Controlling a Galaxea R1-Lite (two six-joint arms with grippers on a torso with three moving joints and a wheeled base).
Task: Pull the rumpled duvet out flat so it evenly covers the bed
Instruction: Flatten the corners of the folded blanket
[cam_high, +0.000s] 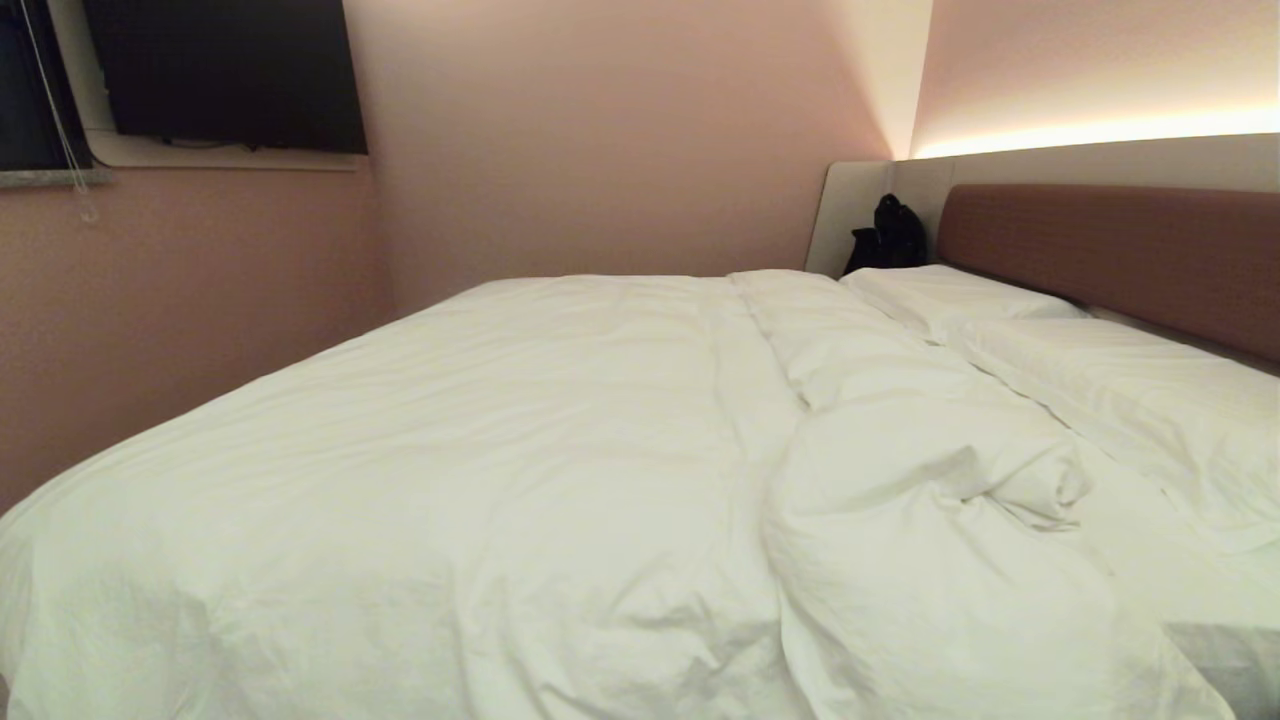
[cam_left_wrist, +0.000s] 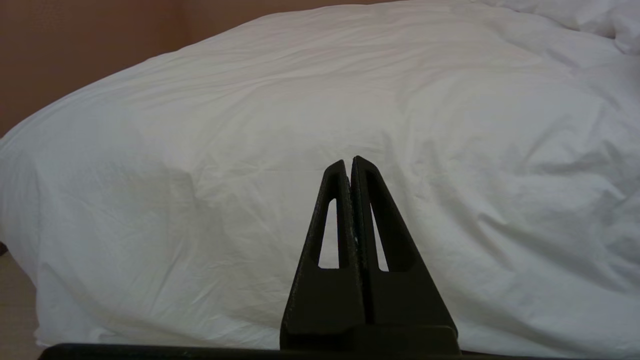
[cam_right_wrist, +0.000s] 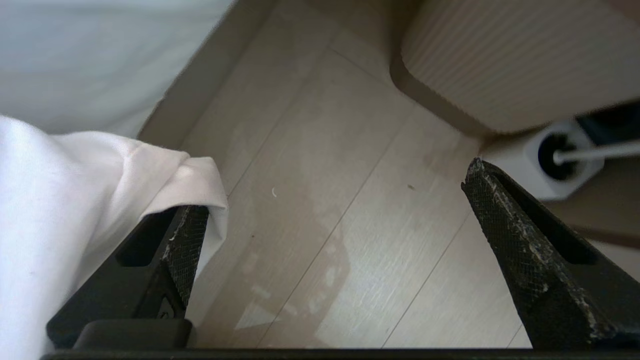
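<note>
Duvet (cam_high: 480, 480) is lying across most of the bed (cam_high: 1225, 665), mostly smooth on the robot's left side but bunching into a thick rolled ridge (cam_high: 930, 470) running from the far edge toward the near right corner, w/ two pillows (cam_high: 1120, 390) sitting beyond it against the brown headboard (cam_high: 1120, 250). A dark bag (cam_high: 888, 235) is resting in the far corner by the wall, and a dark screen (cam_high: 225, 75) is hanging on the wall at the left. Neither arm is showing in the head view. Left gripper (cam_left_wrist: 351, 162) is pointing at the duvet's hanging side, jaws pressed tight together, nothing between them, tips apart from the fabric. Right gripper (cam_right_wrist: 332, 200) is hanging over the pale wood floor (cam_right_wrist: 320, 225) beside the bed, jaws spread wide & gripping nothing; a loose corner of white cloth (cam_right_wrist: 165, 175) is draping over one finger (cam_right_wrist: 185, 245), while the other finger (cam_right_wrist: 520, 240) is well clear of it. A white cylinder w/ a handle (cam_right_wrist: 560, 155) is standing on the floor nearby.
</note>
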